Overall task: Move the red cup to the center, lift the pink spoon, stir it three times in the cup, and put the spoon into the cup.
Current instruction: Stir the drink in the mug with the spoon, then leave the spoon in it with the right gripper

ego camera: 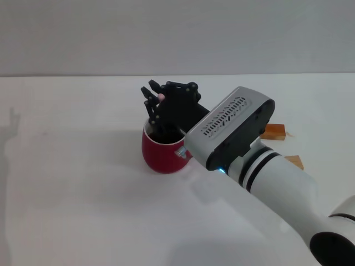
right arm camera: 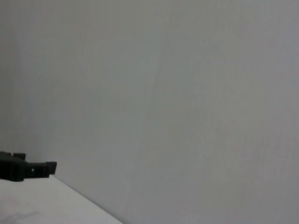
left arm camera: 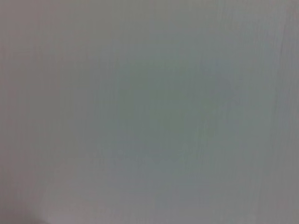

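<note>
— White forearm of the right arm fills the near right. Where does it end?

— At the black right gripper (ego camera: 157,103), poised directly over the rounded dark-red ceramic cup (ego camera: 162,153) with the white inside, which sits about mid-table.

— And the slim pink-handled spoon (ego camera: 161,97)?

— Only a pink tip shows between the fingers — clenched on it, I judge. Its long axis runs roughly upright, down into the cup's mouth, so the next move is straight below.

— To the right?

— Two orange wooden blocks (ego camera: 274,132) — well apart from the cup.

— Left arm?

— Out of sight.
</note>
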`<state>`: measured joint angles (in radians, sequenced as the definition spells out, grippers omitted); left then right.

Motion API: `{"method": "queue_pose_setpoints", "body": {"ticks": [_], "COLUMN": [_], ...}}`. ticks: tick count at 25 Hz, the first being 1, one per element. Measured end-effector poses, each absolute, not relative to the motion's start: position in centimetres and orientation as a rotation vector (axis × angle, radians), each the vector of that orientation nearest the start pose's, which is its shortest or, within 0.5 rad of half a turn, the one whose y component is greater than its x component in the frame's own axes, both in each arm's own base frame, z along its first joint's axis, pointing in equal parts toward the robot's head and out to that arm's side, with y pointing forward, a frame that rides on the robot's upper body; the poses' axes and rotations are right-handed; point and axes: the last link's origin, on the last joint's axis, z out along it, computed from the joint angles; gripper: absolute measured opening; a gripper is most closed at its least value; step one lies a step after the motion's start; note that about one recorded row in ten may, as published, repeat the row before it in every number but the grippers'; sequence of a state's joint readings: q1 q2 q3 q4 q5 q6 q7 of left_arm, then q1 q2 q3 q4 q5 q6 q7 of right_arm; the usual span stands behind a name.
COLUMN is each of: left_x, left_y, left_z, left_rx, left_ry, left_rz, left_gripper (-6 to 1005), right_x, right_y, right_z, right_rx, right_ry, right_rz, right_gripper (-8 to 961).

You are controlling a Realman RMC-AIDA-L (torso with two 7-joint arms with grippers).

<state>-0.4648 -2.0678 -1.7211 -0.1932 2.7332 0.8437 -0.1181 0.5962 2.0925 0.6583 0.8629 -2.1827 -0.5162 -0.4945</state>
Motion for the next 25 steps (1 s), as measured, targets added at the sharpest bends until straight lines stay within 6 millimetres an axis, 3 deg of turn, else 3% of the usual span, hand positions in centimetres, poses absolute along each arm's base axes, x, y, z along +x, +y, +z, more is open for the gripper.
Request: {"method": "queue_pose_setpoints", "body": {"ticks": [7, 16, 25], "left_x": [-38.4, -38.4, -38.5], "left_y": [35.7, 35.7, 35.4], "left_z": [4.2, 4.2, 4.0], "left_rx": [-1.24, -1.24, -1.244], "left_ry": [-0.802, -0.802, -0.807], "left_rz": [-0.519, -0.519, -0.523], "left_gripper": [829, 829, 829], "right_x": [12.9, 12.6, 12.0], "right_y": [32.9, 31.0, 32.1], "right_z": [-14.2, -14.8, -15.2], "right_rx": [-2.199, -2.243, -2.263], "right_ry": [0.183, 0.224, 0.167], "right_rz": [0.617, 0.629, 0.61], "right_gripper": [125, 124, 124]}}
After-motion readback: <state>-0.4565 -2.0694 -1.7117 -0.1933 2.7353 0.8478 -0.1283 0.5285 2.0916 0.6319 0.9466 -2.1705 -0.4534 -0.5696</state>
